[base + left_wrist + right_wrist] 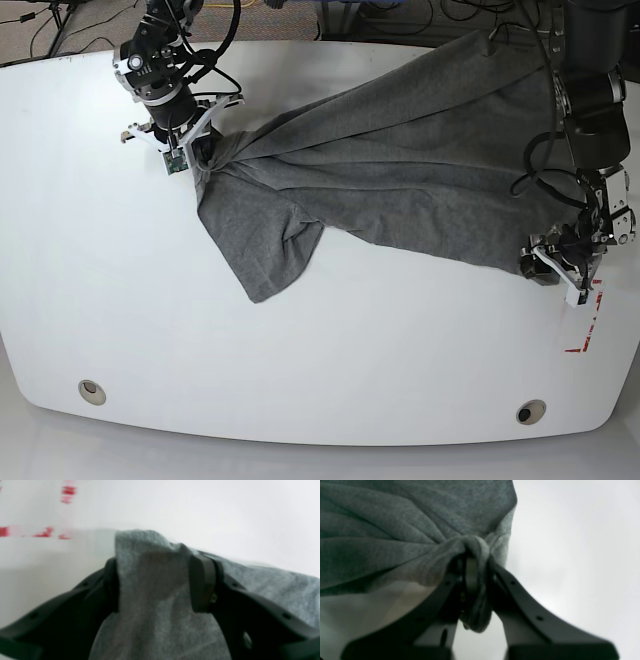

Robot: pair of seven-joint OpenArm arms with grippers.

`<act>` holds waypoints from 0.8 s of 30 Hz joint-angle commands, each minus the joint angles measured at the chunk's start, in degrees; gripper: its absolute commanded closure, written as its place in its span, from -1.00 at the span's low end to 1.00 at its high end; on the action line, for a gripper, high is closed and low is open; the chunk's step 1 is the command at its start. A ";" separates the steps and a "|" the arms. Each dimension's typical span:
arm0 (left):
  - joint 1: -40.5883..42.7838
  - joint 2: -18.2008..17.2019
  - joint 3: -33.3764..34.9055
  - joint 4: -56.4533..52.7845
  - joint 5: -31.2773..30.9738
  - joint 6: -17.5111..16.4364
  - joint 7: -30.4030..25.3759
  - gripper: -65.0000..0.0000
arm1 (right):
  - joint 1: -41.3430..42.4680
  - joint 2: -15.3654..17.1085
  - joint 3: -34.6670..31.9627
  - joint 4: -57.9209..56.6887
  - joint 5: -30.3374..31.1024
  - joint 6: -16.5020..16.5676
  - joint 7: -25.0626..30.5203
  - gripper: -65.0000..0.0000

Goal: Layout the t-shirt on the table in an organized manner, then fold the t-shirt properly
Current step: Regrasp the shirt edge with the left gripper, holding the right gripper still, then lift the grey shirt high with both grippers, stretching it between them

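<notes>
Left wrist view: left claw [153, 585] spread wide around a broad fold of the shirt [155, 620], both dark fingers [202, 585] touching the grey cloth at its sides, closing but not yet pinching it. Cloth peaks above the fingertips and trails off to the right. Behind it, white bench [225, 512]; blurred red tape [45, 532] at upper left.

Right wrist view: right claw [472, 562] pressed together on a twisted knot of the shirt [395, 530]. Folds radiate from the pinch toward the left and top. A small tail of cloth hangs down between the fingers [520, 600]. White bench [582, 555] on the right, out of focus.

Base view: shirt [400, 170] stretched across the bench [300, 380] between the two claws, spread from upper left to lower right, creased and uneven. Right claw [195, 150] at the view's upper left, gripping a gathered end; from there one flap droops toward the bench middle and lies flat. Left claw [560, 262] at the view's right edge, closing around the opposite end just beside the red tape [585, 330]. Far part of the shirt reaches the bench's back rim near the left arm. Two round holes [92, 391] near the front rim, well apart from the cloth.
</notes>
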 commanded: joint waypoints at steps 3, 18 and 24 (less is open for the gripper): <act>0.13 -0.10 1.80 1.52 0.90 -0.42 4.26 0.31 | 0.27 0.14 0.05 0.86 0.60 -0.10 1.47 0.88; 0.39 -0.10 1.80 6.44 0.55 -0.42 4.26 1.00 | 0.53 0.14 0.05 0.86 0.60 -0.10 1.47 0.88; 1.89 1.22 1.71 14.70 0.46 -0.42 5.67 1.00 | 2.38 1.81 0.93 0.86 0.51 -0.10 1.47 0.88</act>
